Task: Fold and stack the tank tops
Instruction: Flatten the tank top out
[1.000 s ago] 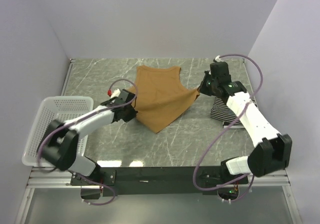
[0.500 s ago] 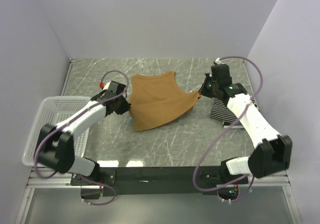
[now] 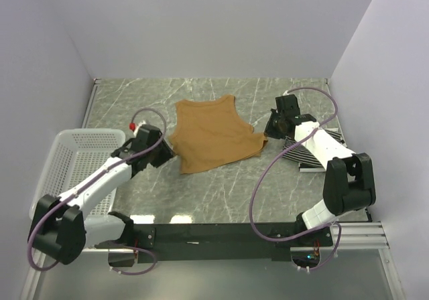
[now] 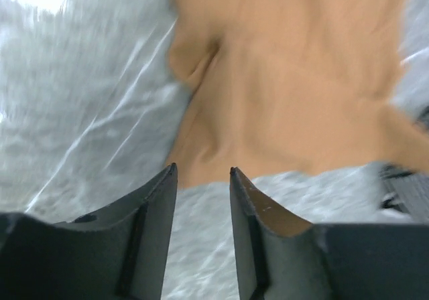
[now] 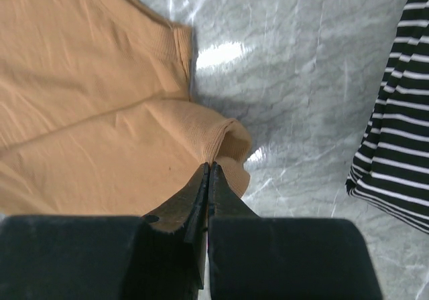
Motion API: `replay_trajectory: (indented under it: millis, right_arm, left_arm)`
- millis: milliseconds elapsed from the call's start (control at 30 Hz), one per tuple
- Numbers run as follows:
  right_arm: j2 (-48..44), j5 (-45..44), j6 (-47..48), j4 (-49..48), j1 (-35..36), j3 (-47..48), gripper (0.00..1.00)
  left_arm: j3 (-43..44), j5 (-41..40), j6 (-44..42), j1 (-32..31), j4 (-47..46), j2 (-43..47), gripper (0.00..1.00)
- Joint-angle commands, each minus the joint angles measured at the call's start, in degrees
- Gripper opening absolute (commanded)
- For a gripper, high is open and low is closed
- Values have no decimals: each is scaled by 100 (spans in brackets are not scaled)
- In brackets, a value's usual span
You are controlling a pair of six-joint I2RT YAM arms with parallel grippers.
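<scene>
A plain tan-brown tank top lies spread on the marble table, mid-field. My left gripper sits just off its near-left edge. In the left wrist view that gripper is open with only table between its fingers, and the tan top lies just beyond the tips. My right gripper is shut on the top's right corner. In the right wrist view its tips pinch a bunched fold of the tan top. A black-and-white striped tank top lies partly under the right arm and also shows as striped cloth.
A white mesh basket stands at the table's left edge, beside the left arm. Walls close the table on the left, back and right. The right arm's cable loops over the near-right part of the table.
My left gripper opened, let go of the tan top's left edge and rose a little. The top settled flatter. The right gripper came lower and nearer, still holding its corner.
</scene>
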State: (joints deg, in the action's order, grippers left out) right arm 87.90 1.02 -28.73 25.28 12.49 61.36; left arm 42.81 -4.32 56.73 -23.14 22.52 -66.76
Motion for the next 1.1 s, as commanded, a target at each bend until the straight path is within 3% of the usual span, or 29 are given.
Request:
replay_trajectory:
  millis: [0, 300, 467, 833, 1033, 1067]
  right_arm:
    - [-53, -49, -54, -401, -71, -63, 0]
    - [-97, 92, -89, -445, -80, -116, 0]
    - [-132, 109, -63, -436, -80, -142, 0]
    - [-238, 118, -71, -436, -80, -160, 0]
    - [-264, 144, -71, -419, -80, -168, 0]
    - [-299, 162, -71, -401, -80, -160, 0]
  left_arm:
    - [-431, 46, -13, -304, -274, -240, 41]
    - [-282, -350, -206, -719, -731, -1347, 45]
    - [-220, -377, -198, -736, -697, -1533, 39]
    - [-132, -298, -435, -771, -864, -1989, 38]
    - [-185, -333, -347, -780, -794, -2122, 22]
    - [-168, -350, -329, -780, -741, -2104, 15]
